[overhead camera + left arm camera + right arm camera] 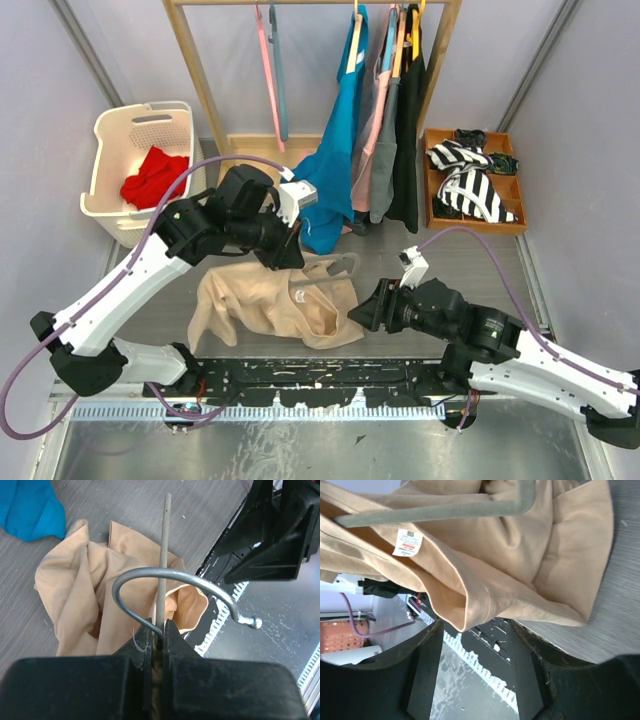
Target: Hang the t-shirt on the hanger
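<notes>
The beige t-shirt (262, 303) lies crumpled on the table between the two arms. My left gripper (293, 255) hangs over its far edge, shut on the neck of the pale grey hanger (338, 263). In the left wrist view the jaws (160, 626) pinch the neck just below the metal hook (175, 576), and the t-shirt (80, 595) sits underneath. My right gripper (362, 310) is at the shirt's right edge. Its jaws (475, 626) stand open, with a folded hem of the t-shirt (485, 587) at their mouth, not pinched. A hanger arm (435, 511) lies across the cloth.
A white basket (112, 150) with red cloth stands at the back left. A wooden rack (195, 80) behind holds a teal garment (340, 165), dark clothes and a pink hanger (268, 85). A wooden tray (505, 225) of striped clothes sits at the right. A black rail (320, 385) runs along the near edge.
</notes>
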Robot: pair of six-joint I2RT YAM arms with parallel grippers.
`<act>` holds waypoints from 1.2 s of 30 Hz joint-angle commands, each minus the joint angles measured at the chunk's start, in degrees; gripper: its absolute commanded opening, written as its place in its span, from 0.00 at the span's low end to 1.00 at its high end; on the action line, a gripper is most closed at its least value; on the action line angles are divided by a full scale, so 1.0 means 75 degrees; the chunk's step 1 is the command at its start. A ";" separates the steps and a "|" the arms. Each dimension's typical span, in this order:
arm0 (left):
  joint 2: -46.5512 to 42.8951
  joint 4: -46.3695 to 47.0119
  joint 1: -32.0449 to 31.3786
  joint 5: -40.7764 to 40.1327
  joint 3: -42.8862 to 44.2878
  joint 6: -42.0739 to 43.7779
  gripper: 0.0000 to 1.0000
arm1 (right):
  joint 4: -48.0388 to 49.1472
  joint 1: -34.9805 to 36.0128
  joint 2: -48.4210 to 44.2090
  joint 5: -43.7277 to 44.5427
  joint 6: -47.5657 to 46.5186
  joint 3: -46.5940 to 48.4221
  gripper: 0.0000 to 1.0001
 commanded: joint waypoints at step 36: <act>-0.0856 0.0779 0.0421 0.0483 -0.0629 -0.0190 0.00 | -0.0388 0.1775 0.2995 0.3153 0.0987 0.1305 0.01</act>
